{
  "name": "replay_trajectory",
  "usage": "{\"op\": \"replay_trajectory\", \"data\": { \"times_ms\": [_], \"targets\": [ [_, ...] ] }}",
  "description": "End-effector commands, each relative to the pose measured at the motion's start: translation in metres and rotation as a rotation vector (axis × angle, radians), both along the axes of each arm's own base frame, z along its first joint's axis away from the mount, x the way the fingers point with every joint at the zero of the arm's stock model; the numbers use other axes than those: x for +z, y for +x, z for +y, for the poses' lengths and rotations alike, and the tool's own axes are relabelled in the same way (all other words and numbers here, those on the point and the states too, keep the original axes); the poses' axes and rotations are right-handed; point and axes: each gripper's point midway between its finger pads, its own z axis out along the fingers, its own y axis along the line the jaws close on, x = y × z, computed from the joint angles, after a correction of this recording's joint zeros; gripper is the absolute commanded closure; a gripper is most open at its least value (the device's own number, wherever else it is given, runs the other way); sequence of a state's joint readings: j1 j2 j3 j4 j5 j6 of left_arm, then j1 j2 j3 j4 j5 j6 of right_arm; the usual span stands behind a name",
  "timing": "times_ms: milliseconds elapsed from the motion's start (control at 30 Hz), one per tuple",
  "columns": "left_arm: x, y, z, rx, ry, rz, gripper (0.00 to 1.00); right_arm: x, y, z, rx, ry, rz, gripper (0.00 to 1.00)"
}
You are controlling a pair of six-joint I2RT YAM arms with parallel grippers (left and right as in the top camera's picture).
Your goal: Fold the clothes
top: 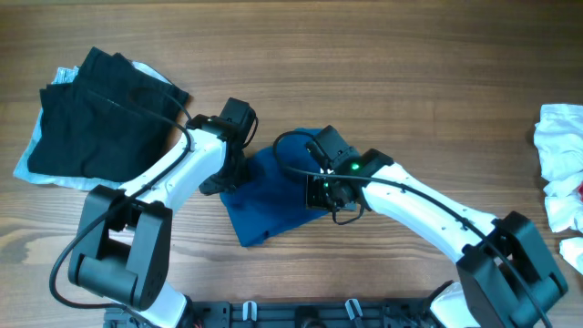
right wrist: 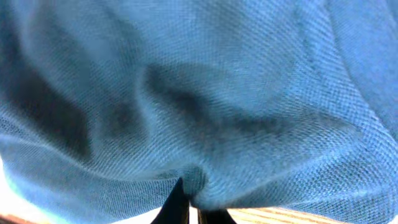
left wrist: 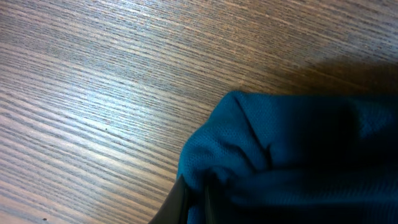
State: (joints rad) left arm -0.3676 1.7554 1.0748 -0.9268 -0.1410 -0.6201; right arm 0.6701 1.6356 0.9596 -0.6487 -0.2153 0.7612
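Note:
The deep-blue garment (top: 266, 202) lies partly folded in the middle of the table between both arms. My left gripper (top: 228, 169) is at its left edge, shut on a bunched fold of the blue cloth (left wrist: 261, 155); its fingers (left wrist: 194, 202) pinch that fold. My right gripper (top: 321, 189) is at its right side, shut on the blue cloth (right wrist: 205, 93), which fills the right wrist view; its fingertips (right wrist: 194, 208) pinch a pucker. A black garment (top: 96, 114) lies folded on a pale blue one (top: 36, 169) at the far left.
White cloth with a bit of red (top: 563, 150) lies bunched at the right edge. Bare wooden table (top: 410, 82) stretches across the back and between the piles.

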Motion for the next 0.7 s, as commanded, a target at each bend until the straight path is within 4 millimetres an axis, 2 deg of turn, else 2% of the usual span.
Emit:
{"op": "replay_trajectory", "data": {
  "times_ms": [0,100,200,433,500,633,667],
  "targets": [
    [-0.006,0.001,0.008,0.026,0.035,-0.002,0.95,-0.013,-0.007,-0.014,-0.046,-0.083,0.039,0.96],
    [-0.006,0.002,0.007,0.026,0.034,-0.005,0.96,-0.017,-0.024,-0.034,-0.045,-0.173,0.101,0.96],
    [-0.006,0.002,0.007,0.026,0.033,-0.007,0.96,-0.019,-0.029,-0.059,-0.076,-0.299,0.105,0.96],
    [-0.006,-0.007,0.011,0.025,0.051,0.03,0.96,-0.019,-0.028,-0.068,-0.095,-0.346,0.096,0.96],
    [-0.006,-0.007,0.011,0.025,0.051,0.029,0.96,-0.019,-0.028,-0.058,-0.087,-0.295,0.105,0.96],
    [-0.006,-0.004,0.01,0.026,0.046,0.018,0.96,-0.004,-0.029,-0.008,0.075,-0.025,0.102,0.95],
    [-0.006,-0.004,0.01,0.025,0.046,0.016,0.96,0.001,-0.028,-0.002,0.096,0.011,0.093,0.92]
  ]
}}
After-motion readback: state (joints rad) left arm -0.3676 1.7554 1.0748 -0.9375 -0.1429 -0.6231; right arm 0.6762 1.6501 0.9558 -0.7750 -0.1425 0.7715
